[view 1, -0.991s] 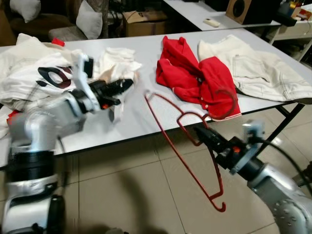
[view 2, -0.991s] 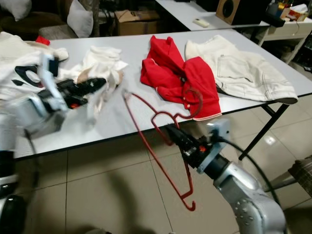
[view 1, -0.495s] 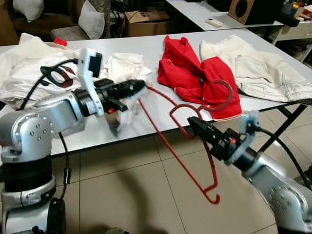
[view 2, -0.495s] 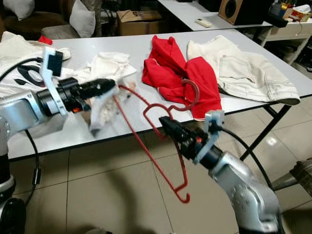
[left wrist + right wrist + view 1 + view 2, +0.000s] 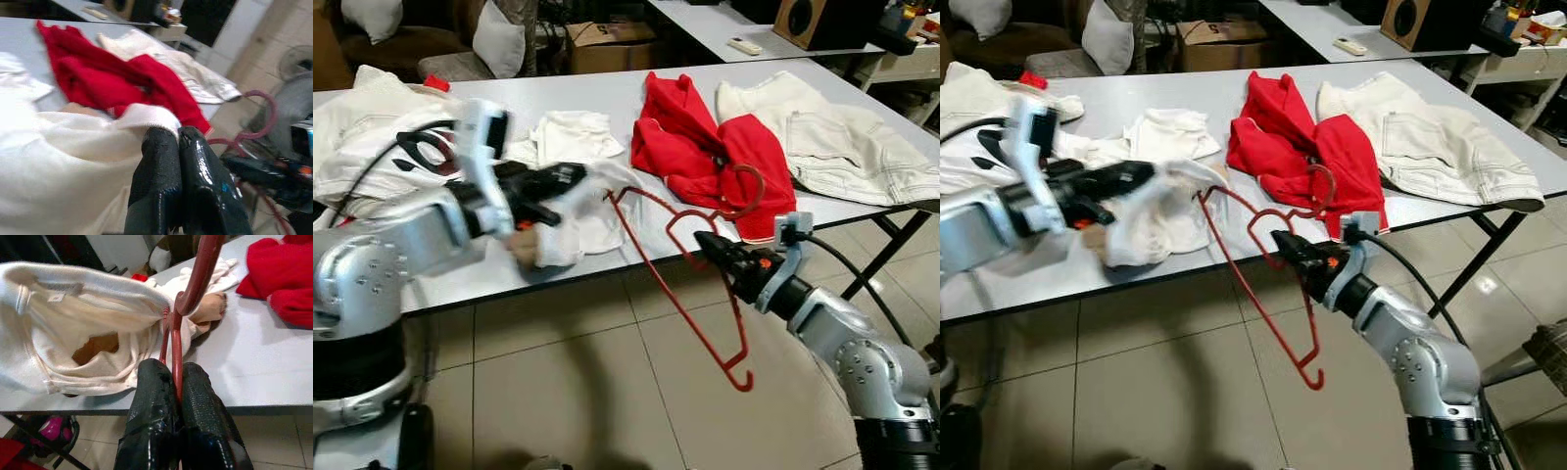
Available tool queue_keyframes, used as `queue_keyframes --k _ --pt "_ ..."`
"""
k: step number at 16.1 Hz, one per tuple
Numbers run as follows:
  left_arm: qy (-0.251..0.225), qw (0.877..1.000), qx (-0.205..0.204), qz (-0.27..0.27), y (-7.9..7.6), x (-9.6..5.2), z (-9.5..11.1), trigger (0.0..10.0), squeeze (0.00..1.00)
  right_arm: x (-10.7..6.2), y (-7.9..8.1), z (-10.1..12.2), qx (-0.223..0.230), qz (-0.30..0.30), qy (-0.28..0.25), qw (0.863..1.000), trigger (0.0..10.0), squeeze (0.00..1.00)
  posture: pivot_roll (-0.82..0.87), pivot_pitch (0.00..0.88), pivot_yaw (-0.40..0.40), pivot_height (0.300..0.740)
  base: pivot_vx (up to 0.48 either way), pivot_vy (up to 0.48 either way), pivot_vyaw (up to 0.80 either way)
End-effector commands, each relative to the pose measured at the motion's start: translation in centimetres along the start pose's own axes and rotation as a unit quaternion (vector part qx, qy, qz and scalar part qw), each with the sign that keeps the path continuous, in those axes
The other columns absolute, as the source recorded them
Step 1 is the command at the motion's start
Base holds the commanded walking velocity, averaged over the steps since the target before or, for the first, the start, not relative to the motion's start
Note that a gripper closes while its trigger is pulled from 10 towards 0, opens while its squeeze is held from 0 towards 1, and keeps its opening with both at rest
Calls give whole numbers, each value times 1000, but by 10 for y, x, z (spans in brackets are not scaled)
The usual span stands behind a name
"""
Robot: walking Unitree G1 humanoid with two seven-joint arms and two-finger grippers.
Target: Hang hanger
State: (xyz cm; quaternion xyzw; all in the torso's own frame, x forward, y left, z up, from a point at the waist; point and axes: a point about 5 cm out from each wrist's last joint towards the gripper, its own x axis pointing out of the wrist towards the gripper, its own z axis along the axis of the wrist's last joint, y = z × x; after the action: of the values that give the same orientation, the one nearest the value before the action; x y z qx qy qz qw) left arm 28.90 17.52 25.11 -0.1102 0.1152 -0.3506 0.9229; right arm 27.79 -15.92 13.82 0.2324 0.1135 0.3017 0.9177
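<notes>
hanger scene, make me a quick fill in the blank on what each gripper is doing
1. The right gripper is shut on the ____ wire hanger.
2. The left gripper pinches the collar of a ____ garment.
3. The hanger's far end pokes into that garment's ____ opening.
4. The red clothing lies on the ____.

Missing: red; white; neck; table

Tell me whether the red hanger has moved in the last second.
Yes. The red hanger, held by the right gripper, has swung up and toward the white garment, measured against the table edge.
</notes>
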Motion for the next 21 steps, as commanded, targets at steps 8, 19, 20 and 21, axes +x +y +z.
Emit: queue_keyframes --k 8,19,20,21 --pt "78 994 -3 -76 -30 9 -41 0 0 48 9 5 258 -9 -141 956 10000 0 -41 0 -44 740 0 0 0" --pt "110 983 -47 -142 -60 21 -68 0 0 113 17 20 475 -34 -221 851 10000 0 26 0 -73 740 0 0 0" --pt "115 982 -47 -140 -60 21 -69 0 0 114 18 20 477 -33 -221 850 10000 0 26 0 -73 740 0 0 0" --pt "131 981 -32 -135 -60 21 -74 0 0 118 22 20 488 -26 -218 845 10000 0 35 0 -79 740 0 0 0"
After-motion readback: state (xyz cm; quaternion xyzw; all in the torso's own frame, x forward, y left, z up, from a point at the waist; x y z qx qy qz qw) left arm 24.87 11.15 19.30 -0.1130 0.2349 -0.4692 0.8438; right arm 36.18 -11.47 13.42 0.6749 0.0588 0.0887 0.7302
